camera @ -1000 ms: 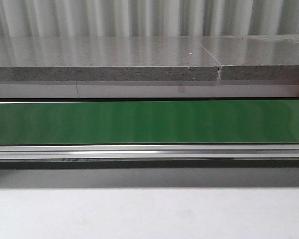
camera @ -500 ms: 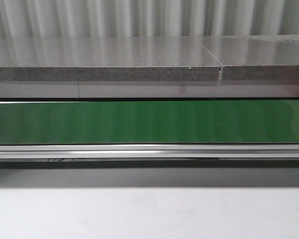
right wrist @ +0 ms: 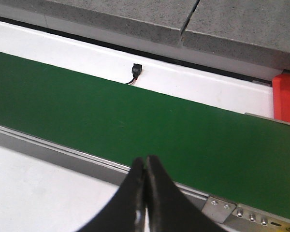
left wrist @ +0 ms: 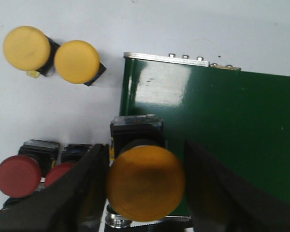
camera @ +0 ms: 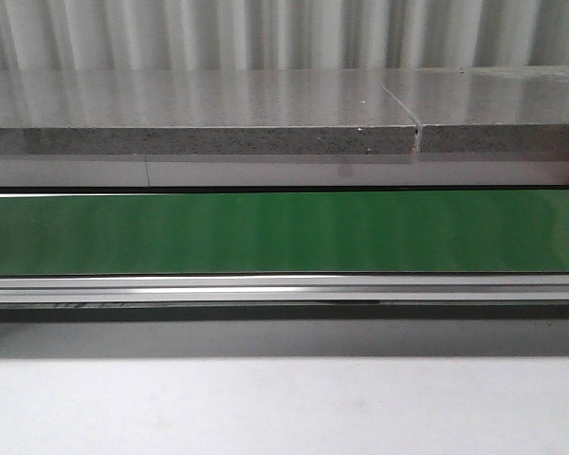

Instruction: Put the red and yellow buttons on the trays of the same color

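**Left gripper holds a yellow button at the belt's end; right gripper closed and empty**

The left gripper (left wrist: 146, 181) has its fingers (left wrist: 87, 188) spread wide around a yellow button (left wrist: 145, 182), one finger on each side of the cap and pressed against it, so it is clamped on the button; the button's black body (left wrist: 136, 131) sits over the end of the green belt (left wrist: 217, 125); beside that end, on the white table (left wrist: 87, 111), lie two more yellow buttons (left wrist: 27, 47) (left wrist: 77, 61) touching each other, and two red buttons (left wrist: 18, 176) (left wrist: 59, 174) close to the left finger; the right gripper (right wrist: 145, 193) has its fingers together with nothing between them, hanging over the belt's metal rail (right wrist: 87, 157); the belt surface (camera: 284, 232) is bare along its length in the front view; a red tray (right wrist: 286, 96) shows at the belt's far end, only its edge visible, so its contents cannot be told.
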